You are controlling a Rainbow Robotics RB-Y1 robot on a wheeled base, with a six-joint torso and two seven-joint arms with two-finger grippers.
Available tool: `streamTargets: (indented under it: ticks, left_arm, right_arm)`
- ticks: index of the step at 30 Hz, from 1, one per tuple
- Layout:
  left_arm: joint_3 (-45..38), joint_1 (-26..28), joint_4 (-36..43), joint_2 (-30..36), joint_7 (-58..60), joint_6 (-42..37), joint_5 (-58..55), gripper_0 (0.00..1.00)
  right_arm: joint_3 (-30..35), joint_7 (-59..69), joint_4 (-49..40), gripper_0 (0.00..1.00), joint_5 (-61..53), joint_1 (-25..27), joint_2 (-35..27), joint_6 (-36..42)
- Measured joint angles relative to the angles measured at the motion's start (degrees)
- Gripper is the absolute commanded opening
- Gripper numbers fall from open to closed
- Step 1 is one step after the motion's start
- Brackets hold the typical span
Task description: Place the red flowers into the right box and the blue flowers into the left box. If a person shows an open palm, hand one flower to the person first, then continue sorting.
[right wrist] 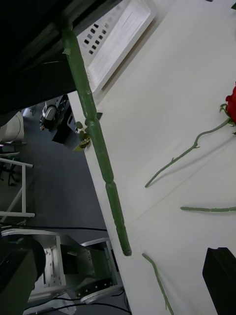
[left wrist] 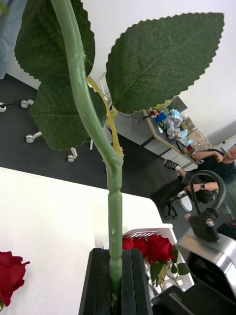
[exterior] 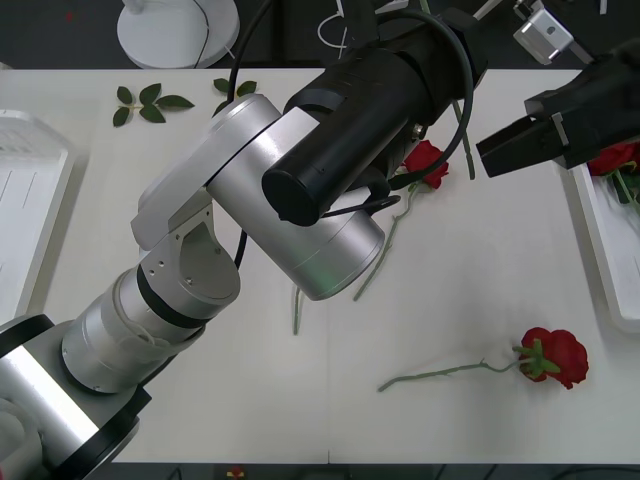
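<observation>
Fingers of the left gripper (left wrist: pixel 116 283) pinch a stem (left wrist: pixel 115 216) that runs straight out from them, leaves at its far end — the right box (left wrist: pixel 169 275), already holding red flowers (left wrist: pixel 147 246), lies just beyond, while the right gripper (exterior: pixel 515 143) hangs beside it, open and empty.

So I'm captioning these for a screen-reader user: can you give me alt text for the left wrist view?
The left gripper, black jaws shut on a green rose stem, holds it nearly level with three broad leaves fanning from it. Behind, the white right box holds red flowers, another red bloom lies on the white table, and a seated person is in the room beyond.
</observation>
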State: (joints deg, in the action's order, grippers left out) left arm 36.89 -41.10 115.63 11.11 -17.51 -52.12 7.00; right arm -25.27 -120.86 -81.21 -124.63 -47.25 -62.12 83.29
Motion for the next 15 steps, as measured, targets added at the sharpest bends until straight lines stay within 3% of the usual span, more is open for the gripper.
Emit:
streamTargets:
  ticks: [8,10,13,15]
  left_arm:
    - [0.0,0.0,0.0,0.0,0.0,0.0,0.0,0.0]
    - [0.0,0.0,0.0,0.0,0.0,0.0,0.0,0.0]
    - [0.0,0.0,0.0,0.0,0.0,0.0,0.0,0.0]
    - [0.0,0.0,0.0,0.0,0.0,0.0,0.0,0.0]
  right_arm:
    - [-1.3,1.5,-1.1,1.0,2.1,0.0,3.41,-2.32]
    - [-1.38,1.53,-1.29,0.87,2.1,0.0,4.12,-3.52]
    - [-1.89,1.84,-1.92,0.52,2.1,0.0,4.6,-5.02]
    - [-2.29,2.48,-2.35,0.35,2.11,0.0,4.61,-5.55]
